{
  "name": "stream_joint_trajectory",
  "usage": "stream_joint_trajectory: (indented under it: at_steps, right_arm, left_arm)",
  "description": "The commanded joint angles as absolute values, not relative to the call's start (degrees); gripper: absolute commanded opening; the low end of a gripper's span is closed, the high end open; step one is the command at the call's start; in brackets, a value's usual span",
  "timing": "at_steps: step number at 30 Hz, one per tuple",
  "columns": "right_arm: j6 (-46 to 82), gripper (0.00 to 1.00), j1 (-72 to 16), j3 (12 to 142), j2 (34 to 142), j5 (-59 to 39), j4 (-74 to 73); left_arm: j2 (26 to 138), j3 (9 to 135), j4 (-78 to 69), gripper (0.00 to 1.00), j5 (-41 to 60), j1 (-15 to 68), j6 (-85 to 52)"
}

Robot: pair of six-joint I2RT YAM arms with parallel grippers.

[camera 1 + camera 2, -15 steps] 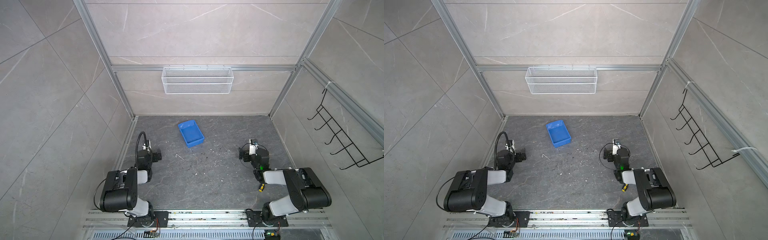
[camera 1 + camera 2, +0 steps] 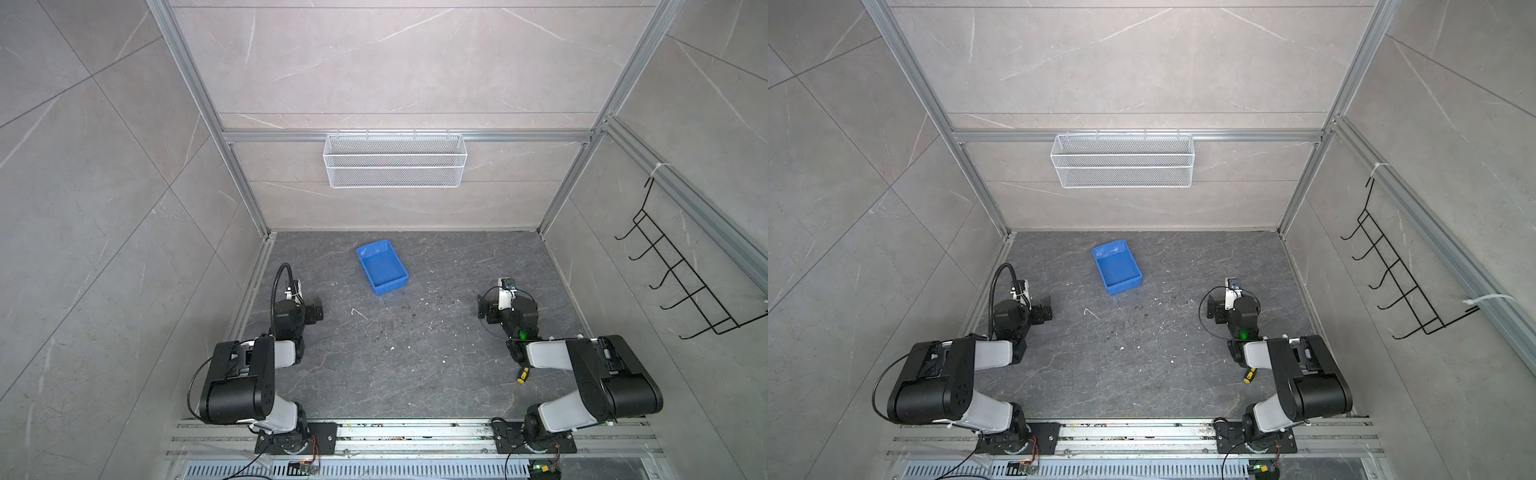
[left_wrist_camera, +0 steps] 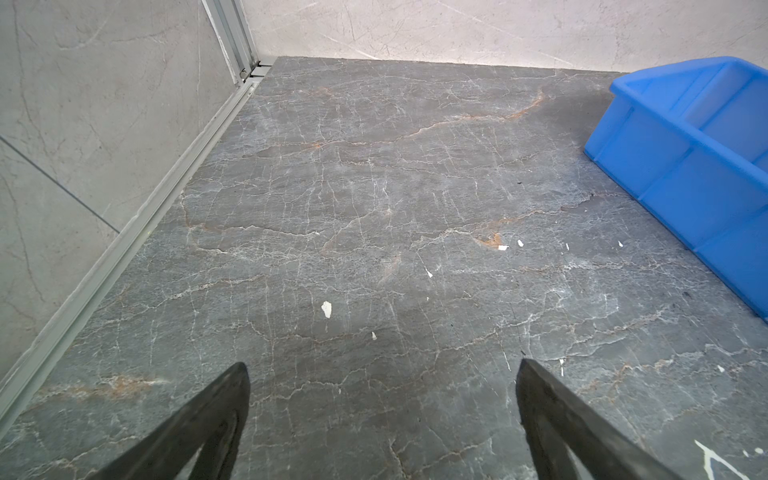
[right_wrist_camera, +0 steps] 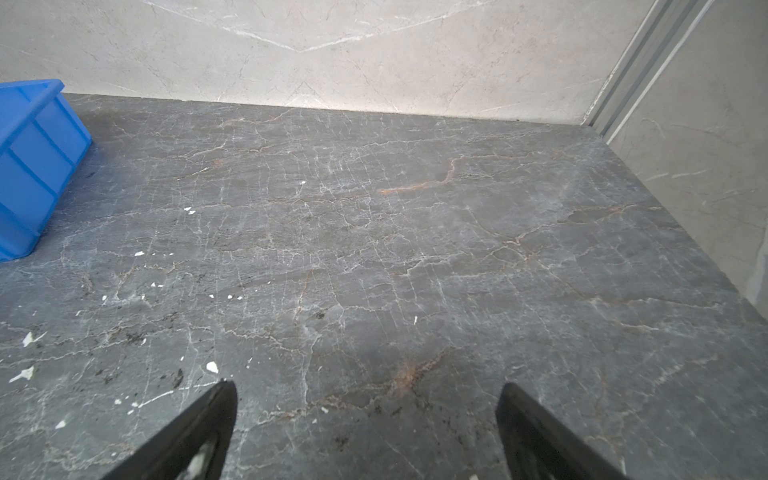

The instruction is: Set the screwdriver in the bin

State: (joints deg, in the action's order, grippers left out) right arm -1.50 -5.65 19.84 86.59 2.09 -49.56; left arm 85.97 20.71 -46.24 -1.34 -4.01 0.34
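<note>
A lone blue bin (image 2: 382,268) sits askew on the dark stone tabletop (image 2: 415,365), its blue floor in plain sight from wall to wall, while the task's screwdriver (image 2: 523,375) lies outside it, well apart from the bin toward the near right. Only the yellow-and-black handle shows, the rest tucked under the right arm's (image 2: 582,370) pale forearm. Above and behind the bin, one white wire mesh basket (image 2: 395,162) hangs from the aluminium rail on the back wall, its mesh see-through and pale wall showing behind it. The bin stands near the back wall but clear of it, with bare stone on all four sides and a broad stretch flecked with white chips running from its near edge to the front rails. The left gripper (image 3: 382,365) rests to the bin's near left, its jaws spread wide over bare stone, with the bin's long side wall just beyond. The right gripper (image 4: 368,385), to the bin's near right, also has its jaws wide apart with nothing between them. By count: one bin, one screwdriver, one basket, one black wire hook rack (image 2: 681,282) on the wall far right of the bin, two arms and two grippers.
</note>
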Motion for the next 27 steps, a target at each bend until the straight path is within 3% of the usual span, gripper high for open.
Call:
stream_joint_trajectory:
  at_steps: [1,9,17,27]
  right_arm:
    - [-1.0,0.99,-5.6,21.1,87.0,1.5,-49.4]
    - [-0.9,0.99,-5.6,21.9,84.6,2.2,-46.6]
    - [3.9,0.99,-5.6,26.9,71.9,11.1,-24.4]
    - [22.7,0.99,-5.7,32.9,58.6,21.5,9.1]
  left_arm:
    - [86.0,21.3,-47.5,1.0,-0.7,-4.0,-0.6]
    - [83.6,21.5,-45.4,1.0,1.4,-3.7,0.9]
    - [69.8,25.9,-26.1,1.0,2.4,2.4,7.1]
    - [58.4,33.9,-2.3,1.0,15.6,16.1,17.2]
